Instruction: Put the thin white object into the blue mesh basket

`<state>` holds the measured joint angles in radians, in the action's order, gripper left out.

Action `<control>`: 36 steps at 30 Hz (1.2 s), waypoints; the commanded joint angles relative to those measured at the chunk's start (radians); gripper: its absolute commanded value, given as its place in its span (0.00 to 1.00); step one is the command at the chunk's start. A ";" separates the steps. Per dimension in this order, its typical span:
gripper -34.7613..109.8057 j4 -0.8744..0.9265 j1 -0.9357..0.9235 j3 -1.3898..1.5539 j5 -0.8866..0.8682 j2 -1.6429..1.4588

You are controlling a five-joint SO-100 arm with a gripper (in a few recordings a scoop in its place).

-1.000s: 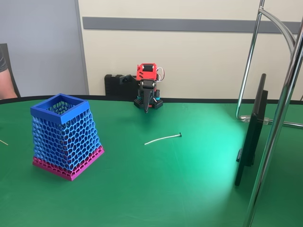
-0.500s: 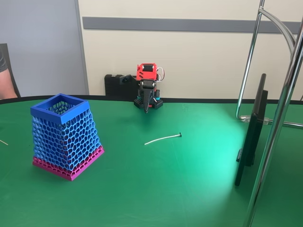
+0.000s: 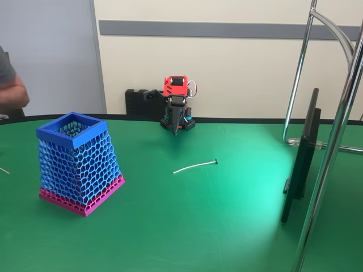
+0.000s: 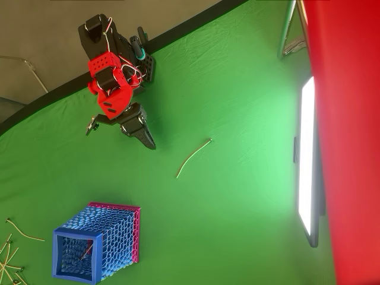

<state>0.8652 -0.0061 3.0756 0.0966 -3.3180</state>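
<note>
Lying flat, thin white object, slightly curved, small dark knob

Tabletop covered in matt green cloth, faintly creased in the overhead view. Blue mesh basket looked like printed plastic, open honeycomb walls, solid matt rim, magenta base band. Thin white object smooth, plastic-like. Arm shells red and black matt plastic; hand black plastic. Stand tubes polished, glossy metal.
</note>
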 commanded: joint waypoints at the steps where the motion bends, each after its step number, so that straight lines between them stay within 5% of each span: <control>1: 0.25 0.002 0.003 0.008 0.000 -0.008; 36: 0.24 -0.017 -0.003 -0.052 -0.008 0.094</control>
<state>0.8652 -0.0061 3.0634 0.0936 -3.2797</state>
